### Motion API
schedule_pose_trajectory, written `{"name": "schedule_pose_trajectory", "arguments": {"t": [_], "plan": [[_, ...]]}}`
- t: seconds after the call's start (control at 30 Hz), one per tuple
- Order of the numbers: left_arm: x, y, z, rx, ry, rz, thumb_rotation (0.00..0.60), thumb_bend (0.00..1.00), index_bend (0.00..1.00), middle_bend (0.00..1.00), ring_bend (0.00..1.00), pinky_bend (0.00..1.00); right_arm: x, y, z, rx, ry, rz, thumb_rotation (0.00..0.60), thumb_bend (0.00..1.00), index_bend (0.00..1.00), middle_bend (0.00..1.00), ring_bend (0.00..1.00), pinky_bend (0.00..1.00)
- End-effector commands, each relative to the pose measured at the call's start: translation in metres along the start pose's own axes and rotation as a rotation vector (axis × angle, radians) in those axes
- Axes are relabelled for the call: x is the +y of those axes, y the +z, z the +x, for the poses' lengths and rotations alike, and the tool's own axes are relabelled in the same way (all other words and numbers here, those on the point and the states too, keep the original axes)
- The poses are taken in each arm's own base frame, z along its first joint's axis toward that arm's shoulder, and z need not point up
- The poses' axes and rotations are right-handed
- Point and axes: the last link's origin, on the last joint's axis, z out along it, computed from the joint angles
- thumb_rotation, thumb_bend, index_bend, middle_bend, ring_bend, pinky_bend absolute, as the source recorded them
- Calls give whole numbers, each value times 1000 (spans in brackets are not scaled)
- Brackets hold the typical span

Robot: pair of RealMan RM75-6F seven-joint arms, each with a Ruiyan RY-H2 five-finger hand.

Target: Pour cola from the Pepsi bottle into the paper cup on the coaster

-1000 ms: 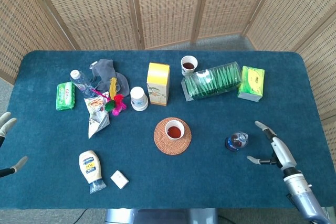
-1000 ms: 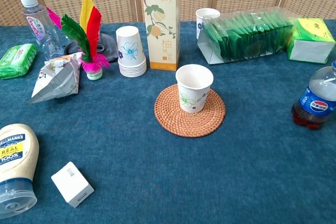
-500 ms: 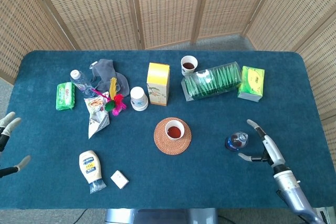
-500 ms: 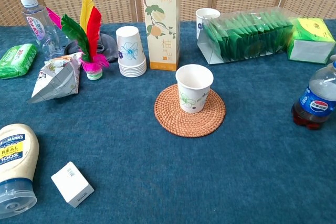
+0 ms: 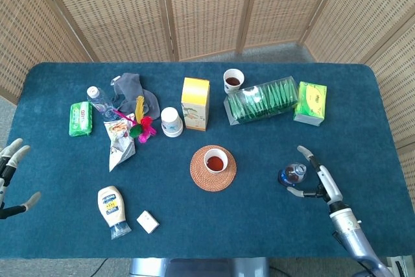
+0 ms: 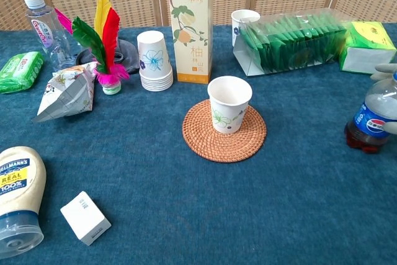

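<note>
The Pepsi bottle (image 5: 293, 174) (image 6: 374, 121) stands upright on the right side of the table, a little cola in its bottom. My right hand (image 5: 316, 176) is open just right of it, fingers spread around the bottle's side; whether they touch it I cannot tell. In the chest view only fingertips (image 6: 386, 71) show at the right edge by the bottle. The paper cup (image 5: 216, 159) (image 6: 229, 103) sits on the round woven coaster (image 5: 201, 178) (image 6: 198, 140) at the table's middle, with dark liquid inside. My left hand (image 5: 11, 178) hangs open at the far left edge.
A juice carton (image 5: 195, 103), stacked cups (image 5: 172, 122), a second cup of cola (image 5: 233, 80), a green packet tray (image 5: 262, 100) and a tissue pack (image 5: 310, 102) stand behind. A mayonnaise bottle (image 5: 112, 209), white box (image 5: 148, 221), water bottle (image 5: 99, 102) and feather toy (image 5: 140, 121) lie left.
My right hand has moved left and forward, closing in on the Pepsi bottle; its fingertips now show in the chest view. My left hand shifted slightly at the left edge.
</note>
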Motion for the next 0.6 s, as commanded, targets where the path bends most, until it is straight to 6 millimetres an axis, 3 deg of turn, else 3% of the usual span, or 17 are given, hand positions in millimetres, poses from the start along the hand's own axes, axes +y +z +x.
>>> {"name": "schedule_pose_trajectory", "arguments": {"t": [0.03,0.6], "plan": [[-1,1,0,-1,1,3,600,290,0,0,0,0,1,3,-3,11,24,12,600,0,0,0,0,0],[-3,4,0,-1,2,13,600,290,0,0,0,0,11,6,-18,45,64,40,600,0,0,0,0,0]]}}
